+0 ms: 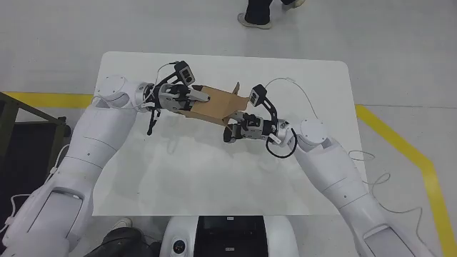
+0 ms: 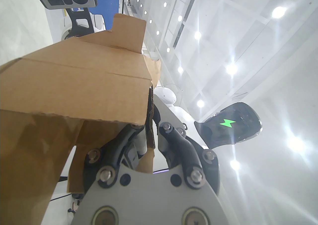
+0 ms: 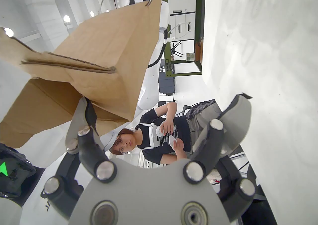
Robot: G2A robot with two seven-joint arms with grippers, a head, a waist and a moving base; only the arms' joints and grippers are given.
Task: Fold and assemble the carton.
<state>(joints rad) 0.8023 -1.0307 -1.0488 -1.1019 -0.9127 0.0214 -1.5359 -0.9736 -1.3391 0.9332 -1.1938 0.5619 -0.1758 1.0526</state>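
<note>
Your left fingers clamp a half-hidden flap of the carton, stretched lengthwise toward your wide-spread right fingers.

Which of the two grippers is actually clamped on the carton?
The left gripper, shut on an edge of the carton. The right gripper is spread open beside it, gripping nothing.

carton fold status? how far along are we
Early. Done: carton is held up over the table, panels partly opened at the creases. In hand: left gripper shut on one edge; right gripper open, fingers spread beside the other end. Left: flaps hang loose, no end closed, no box shape yet.
</note>
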